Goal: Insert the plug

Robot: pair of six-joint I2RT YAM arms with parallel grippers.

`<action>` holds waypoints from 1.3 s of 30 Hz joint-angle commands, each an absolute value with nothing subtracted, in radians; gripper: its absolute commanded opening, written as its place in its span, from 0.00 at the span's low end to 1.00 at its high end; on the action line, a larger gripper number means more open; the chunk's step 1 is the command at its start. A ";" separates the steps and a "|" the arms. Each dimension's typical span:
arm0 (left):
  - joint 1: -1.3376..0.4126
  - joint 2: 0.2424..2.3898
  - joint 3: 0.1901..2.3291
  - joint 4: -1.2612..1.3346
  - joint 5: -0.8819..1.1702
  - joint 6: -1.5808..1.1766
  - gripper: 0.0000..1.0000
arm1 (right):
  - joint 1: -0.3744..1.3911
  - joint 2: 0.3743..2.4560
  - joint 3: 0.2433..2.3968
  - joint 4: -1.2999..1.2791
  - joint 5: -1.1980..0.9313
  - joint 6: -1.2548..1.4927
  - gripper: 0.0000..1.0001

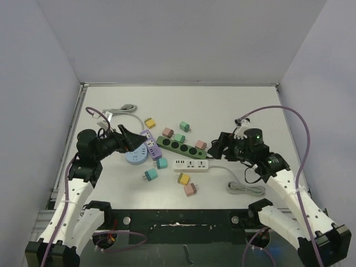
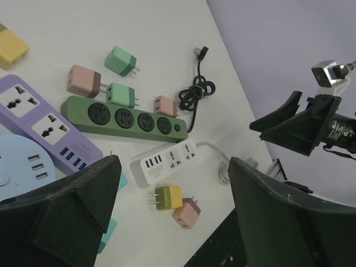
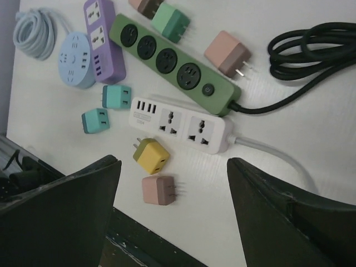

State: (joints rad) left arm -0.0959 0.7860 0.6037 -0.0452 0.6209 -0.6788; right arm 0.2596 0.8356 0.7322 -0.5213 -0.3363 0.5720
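On the tabletop [image 1: 222,105] plugs [image 3: 151,156] lie loose by the power strips [image 3: 181,123]; left end effector [image 2: 172,217] and right end effector [image 3: 173,208] gape wide, empty, so nothing inserted yet.

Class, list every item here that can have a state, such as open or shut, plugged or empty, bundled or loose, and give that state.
left gripper: open, holding nothing
right gripper: open, holding nothing
green power strip: all four sockets empty
white power strip: sockets empty
purple power strip: sockets empty
yellow plug: loose on the table, not inserted
black cord: bundled, its plug end lying free
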 commanded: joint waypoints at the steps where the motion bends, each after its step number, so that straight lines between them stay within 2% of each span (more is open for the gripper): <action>1: -0.168 0.810 0.619 0.050 0.586 -0.689 0.77 | 0.550 0.914 0.743 -0.451 -0.007 0.689 0.78; 7: -0.196 0.843 0.624 0.044 0.510 -0.676 0.74 | 0.906 1.139 0.807 -0.556 0.266 0.778 0.78; 15: -0.202 0.841 0.614 0.034 0.431 -0.674 0.74 | 1.139 1.385 0.871 -0.596 0.290 0.768 0.78; 25: -0.202 0.856 0.599 0.031 0.405 -0.670 0.74 | 1.167 1.494 0.878 -0.556 0.272 0.749 0.65; 33: -0.202 0.853 0.592 0.025 0.397 -0.674 0.73 | 1.160 1.518 0.872 -0.517 0.267 0.742 0.43; 39: -0.207 0.854 0.583 0.045 0.400 -0.684 0.71 | 1.113 1.449 0.844 -0.482 0.203 0.725 0.42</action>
